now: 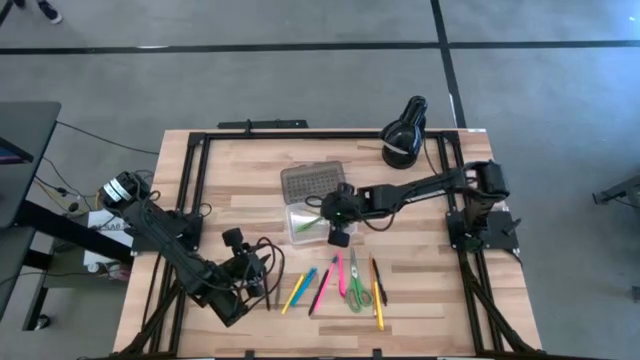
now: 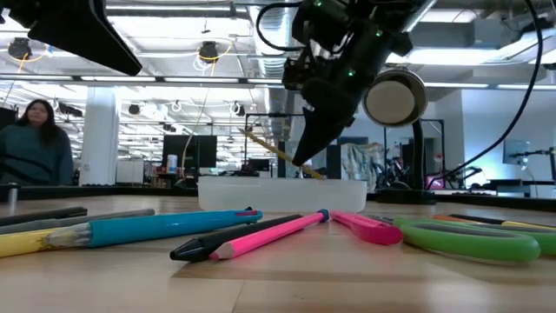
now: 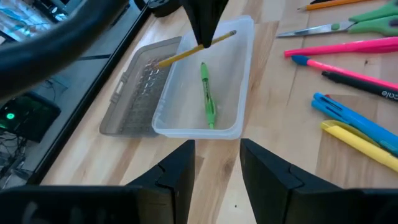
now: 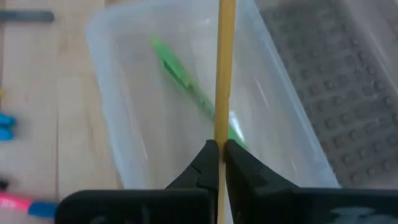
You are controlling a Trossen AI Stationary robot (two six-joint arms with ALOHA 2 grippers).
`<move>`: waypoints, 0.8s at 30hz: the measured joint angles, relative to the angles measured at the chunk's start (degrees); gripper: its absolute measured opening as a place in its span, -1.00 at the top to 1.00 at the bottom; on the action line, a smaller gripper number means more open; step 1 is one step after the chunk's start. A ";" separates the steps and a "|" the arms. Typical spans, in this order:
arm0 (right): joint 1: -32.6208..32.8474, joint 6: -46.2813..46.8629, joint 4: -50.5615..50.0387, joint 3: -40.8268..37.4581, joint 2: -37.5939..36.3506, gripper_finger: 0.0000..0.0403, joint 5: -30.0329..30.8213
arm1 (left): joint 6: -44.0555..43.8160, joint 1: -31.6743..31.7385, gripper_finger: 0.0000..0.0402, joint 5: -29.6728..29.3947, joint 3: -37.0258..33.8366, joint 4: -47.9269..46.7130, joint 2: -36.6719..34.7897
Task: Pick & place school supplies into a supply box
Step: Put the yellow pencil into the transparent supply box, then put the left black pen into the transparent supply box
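Pencil [image 4: 224, 81], yellow, sat pinched in my closed right pincer [image 4: 219, 152] directly above the supply box [image 3: 239, 127], crossing the box's length at an angle.

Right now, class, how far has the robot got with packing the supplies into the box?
Done: one green pen lies in the clear box. In hand: the right gripper is shut on a yellow pencil above the box. Left: the scissors and the other pens and pencils on the table, near the open left gripper.
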 joint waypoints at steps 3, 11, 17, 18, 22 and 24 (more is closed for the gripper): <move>-0.26 -0.85 -0.32 1.16 0.74 1.00 0.01 | -0.01 0.02 0.39 0.02 0.01 0.00 0.00; -1.03 -2.75 -2.05 1.41 0.83 0.79 -0.95 | -0.01 0.02 0.39 0.07 0.01 0.00 0.00; -0.97 -3.19 -2.44 1.41 0.83 0.49 -0.93 | -0.01 0.02 0.39 0.11 0.01 0.00 0.00; -0.97 -3.19 -2.36 1.41 0.83 0.45 -0.93 | -0.01 0.02 0.39 0.15 0.01 0.00 0.00; -0.78 -3.22 -2.05 1.41 -0.43 0.34 -0.89 | -0.52 0.04 0.39 1.31 0.01 0.20 0.00; -0.12 -3.28 -3.06 1.41 -1.59 0.30 -0.71 | -0.62 0.02 0.39 3.40 0.01 0.85 0.00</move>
